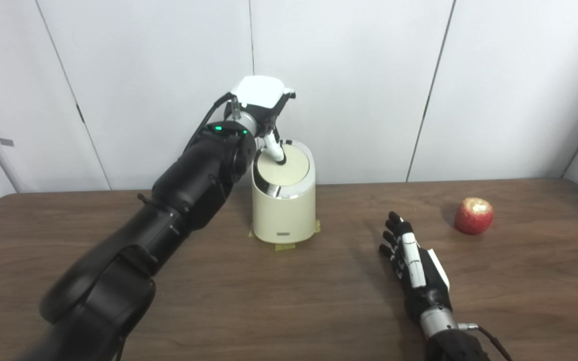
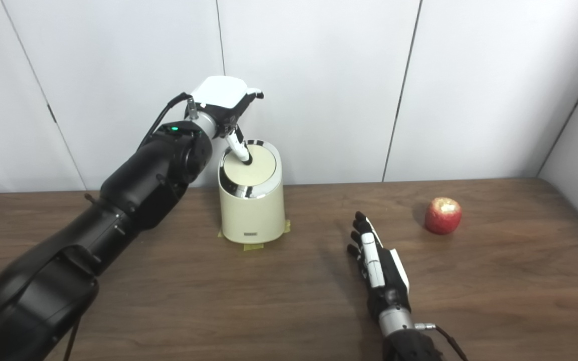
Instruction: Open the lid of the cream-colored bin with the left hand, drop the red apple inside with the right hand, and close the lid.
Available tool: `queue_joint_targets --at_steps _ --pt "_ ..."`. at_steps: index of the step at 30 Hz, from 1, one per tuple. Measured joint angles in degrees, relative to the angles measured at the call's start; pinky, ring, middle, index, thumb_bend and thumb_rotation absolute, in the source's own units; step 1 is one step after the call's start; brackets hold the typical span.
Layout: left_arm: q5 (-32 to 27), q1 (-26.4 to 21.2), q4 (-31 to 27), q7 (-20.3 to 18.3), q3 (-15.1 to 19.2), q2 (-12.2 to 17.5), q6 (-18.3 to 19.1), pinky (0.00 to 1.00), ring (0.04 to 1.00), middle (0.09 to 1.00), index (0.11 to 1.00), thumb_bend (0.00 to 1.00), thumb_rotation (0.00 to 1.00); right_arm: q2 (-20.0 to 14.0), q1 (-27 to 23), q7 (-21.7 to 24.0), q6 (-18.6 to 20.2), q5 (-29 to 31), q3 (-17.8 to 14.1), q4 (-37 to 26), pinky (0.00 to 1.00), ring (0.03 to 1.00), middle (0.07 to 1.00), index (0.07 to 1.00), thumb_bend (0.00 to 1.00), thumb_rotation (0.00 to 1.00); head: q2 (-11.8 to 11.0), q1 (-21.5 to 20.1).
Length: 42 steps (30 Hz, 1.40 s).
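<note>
— See the left hand [image 1: 261,103] over the cream-colored bin [image 1: 284,200]? One of its fingers [image 1: 272,149] presses down on the lid [image 1: 283,168]; whether the others are curled, I can't tell.

— If it slides off that slanted lid, the bin may tip or stay shut.

— And the red apple [image 1: 474,215]?

— Pale on top, sitting on the tabletop [image 1: 319,301] well right of the bin. The right hand [image 1: 414,263] hovers on its side near it, fingers loosely apart, holding nothing.
</note>
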Motion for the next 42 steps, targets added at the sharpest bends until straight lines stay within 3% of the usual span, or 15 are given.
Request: queue_joint_targets --at_steps 16,21,42 --pt "0.9 0.5 -1.7 -4.4 0.0 -0.2 0.1 1.0 0.951 0.937 0.925 1.0 0.13 0.0 0.0 0.0 0.5 0.1 -0.3 -0.3 0.9 0.954 0.961 0.943 0.57 0.98 0.5 0.1" --pt "0.9 0.8 -1.7 -4.6 0.5 -0.7 0.1 1.0 0.969 0.948 0.928 0.99 0.13 0.0 0.0 0.0 0.7 0.3 -0.5 -0.3 0.86 0.95 0.957 0.939 0.54 0.98 0.5 -0.1" --pt "2.5 1.5 -1.7 -2.9 -1.7 -1.1 -1.0 1.0 0.971 0.93 0.921 1.0 0.11 0.0 0.4 -0.2 1.4 0.0 -0.5 -1.7 0.86 0.948 0.96 0.944 0.54 0.98 1.1 -0.4"
